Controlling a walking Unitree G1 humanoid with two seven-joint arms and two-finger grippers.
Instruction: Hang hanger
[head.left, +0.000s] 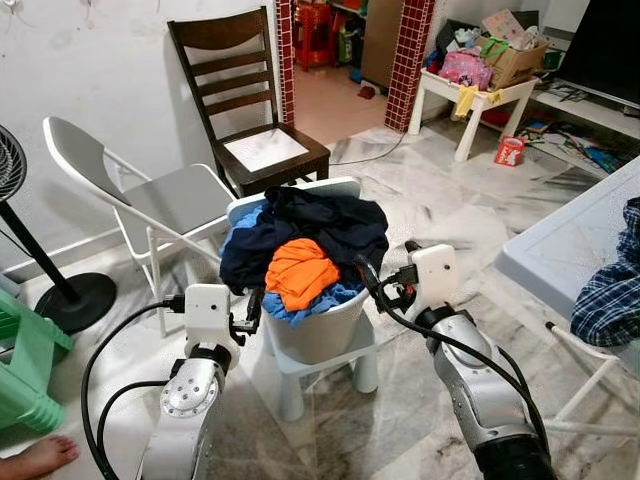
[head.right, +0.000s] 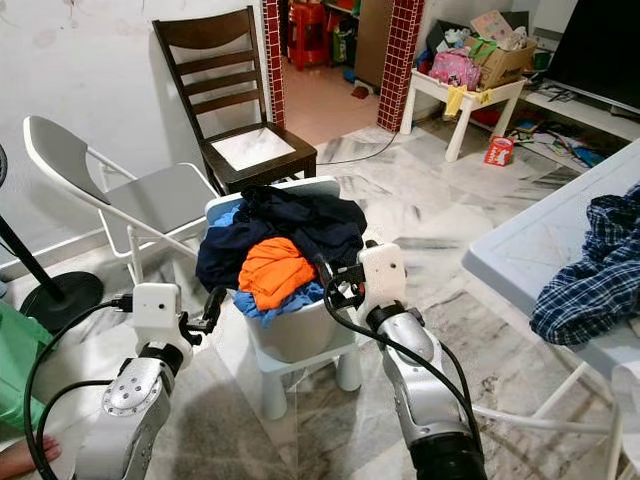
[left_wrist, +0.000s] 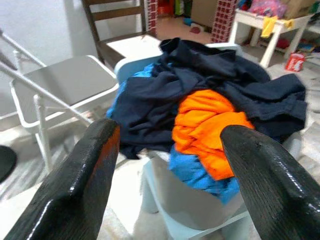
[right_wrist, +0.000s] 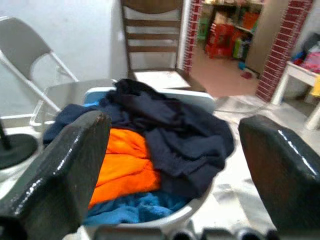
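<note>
Laundry basket (head.left: 320, 325) sits between both wide-open, empty end effectors (left_wrist: 170, 165) (right_wrist: 175, 175).

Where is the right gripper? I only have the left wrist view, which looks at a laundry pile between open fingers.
Observer: The right gripper is at the right side of the laundry basket, level with its rim. Its fingers are open and hold nothing.
Operator: What lies further to the robot's right?
Observer: There is a pale table with a blue plaid shirt draped at its edge.
Operator: Is anyone nearby?
Observer: A person's bare foot is on the floor beside the left arm, next to a green plastic stool.
</note>
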